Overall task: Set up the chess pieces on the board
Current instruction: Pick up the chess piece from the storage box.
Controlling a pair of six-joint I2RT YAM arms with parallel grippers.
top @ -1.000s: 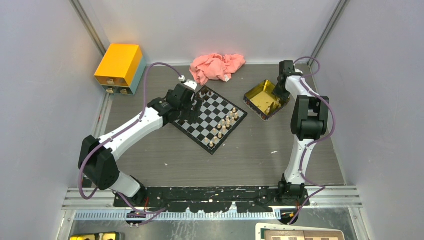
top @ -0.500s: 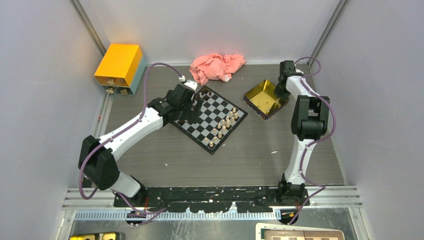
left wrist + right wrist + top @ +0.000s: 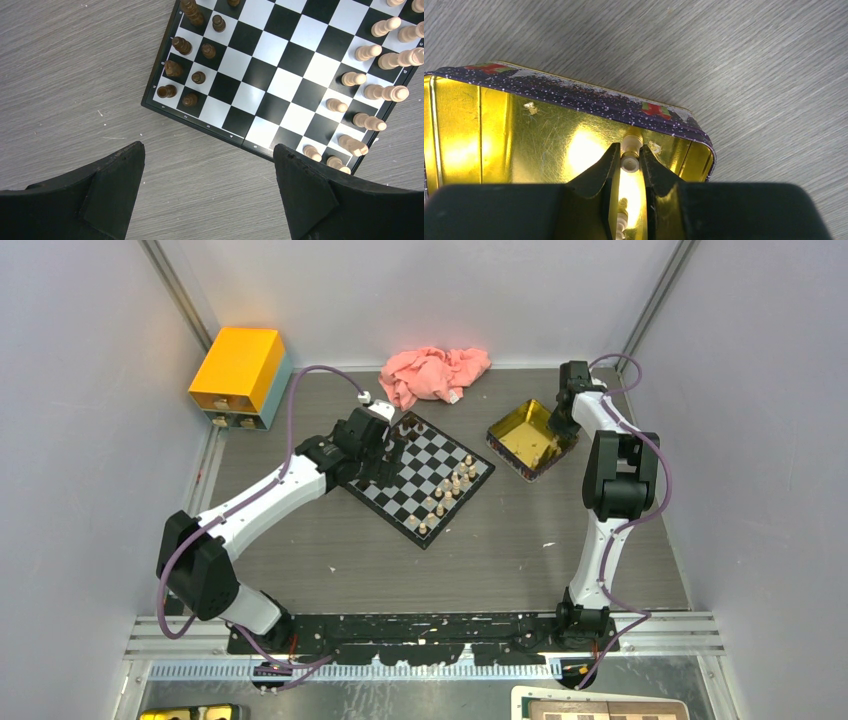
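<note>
A square black-and-pale-grey checked chessboard (image 3: 405,502) (image 3: 280,85) lies flat near the middle of the grey wood-grain desk (image 3: 500,550), turned so its corners point toward and away from the arms. Dark brown wooden chess pieces (image 3: 405,428) (image 3: 190,75) stand in two short rows at its far-left side. Pale beige wooden chess pieces (image 3: 450,490) (image 3: 370,90) crowd the two rows along the opposite, near-right side, and the squares between are bare. The left end effector (image 3: 385,455) (image 3: 207,150) hangs over the board's left edge with its black fingers (image 3: 115,185) spread as wide as they go and nothing between them. To the right of the board, apart from it, sits a square tin with a shiny gold inside and a dark speckled outer wall (image 3: 520,435) (image 3: 574,92). The right end effector (image 3: 558,425) (image 3: 630,155) reaches down into the far-right corner of this tin. Its two fingers are drawn close together and pinch a single pale beige piece (image 3: 630,161) by its rounded top, right against the tin's wall. Another small pale piece (image 3: 622,220) lies on the tin floor just below the fingers. A crumpled pink cloth (image 3: 435,373) rests at the far edge of the desk, and a yellow box with small drawers (image 3: 240,365) sits in the far-left corner.
</note>
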